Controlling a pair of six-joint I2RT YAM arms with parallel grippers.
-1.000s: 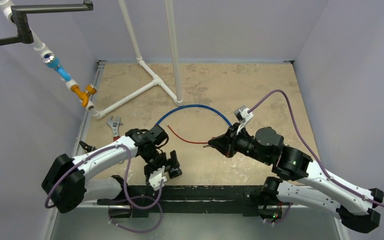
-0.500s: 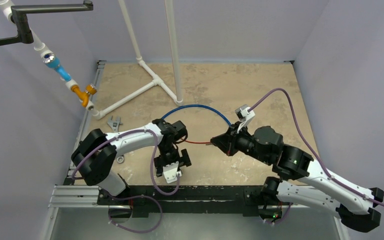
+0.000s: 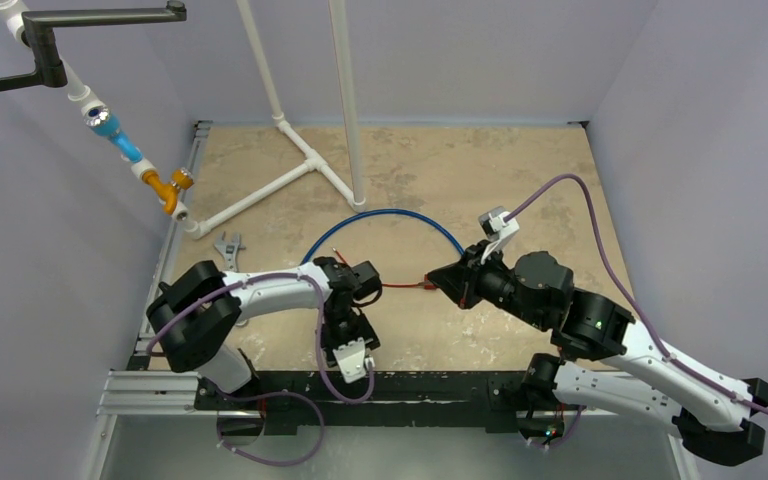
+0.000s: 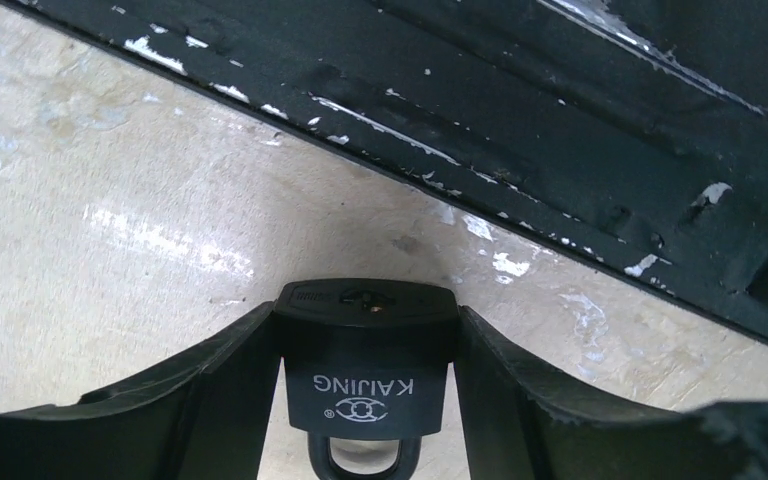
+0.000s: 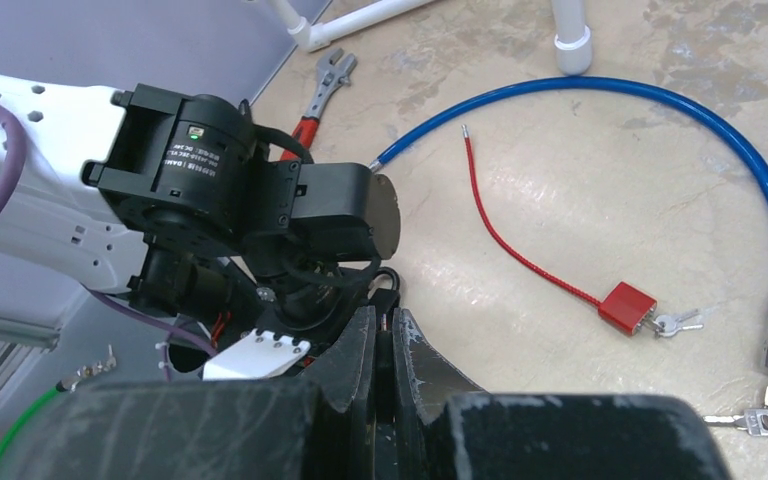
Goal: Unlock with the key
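Observation:
A black padlock (image 4: pixel 365 365) marked KAIJING sits between the fingers of my left gripper (image 4: pixel 365 310). Its keyhole end faces away from the wrist and its shackle points back towards it. Both fingers are at the padlock's sides, and that gripper is closing on it. In the top view the left gripper (image 3: pixel 352 335) points down near the front rail and hides the padlock. My right gripper (image 3: pixel 430 280) is shut on the key (image 5: pixel 382 320). Only the key's thin metal tip shows between the right gripper's (image 5: pixel 383 312) fingertips. It hangs a short way to the right of the left wrist.
A red padlock (image 5: pixel 628 305) on a red cable lies mid-table with keys in it. A blue cable lock (image 3: pixel 390 213) arcs behind it. An adjustable wrench (image 3: pixel 228 248) and a white pipe frame (image 3: pixel 290 180) stand at the left back. A black rail (image 4: pixel 560 150) runs along the near edge.
My left arm has swung right towards the table's middle, and its jaws have come in onto the black padlock. The right gripper has edged slightly right, still shut.

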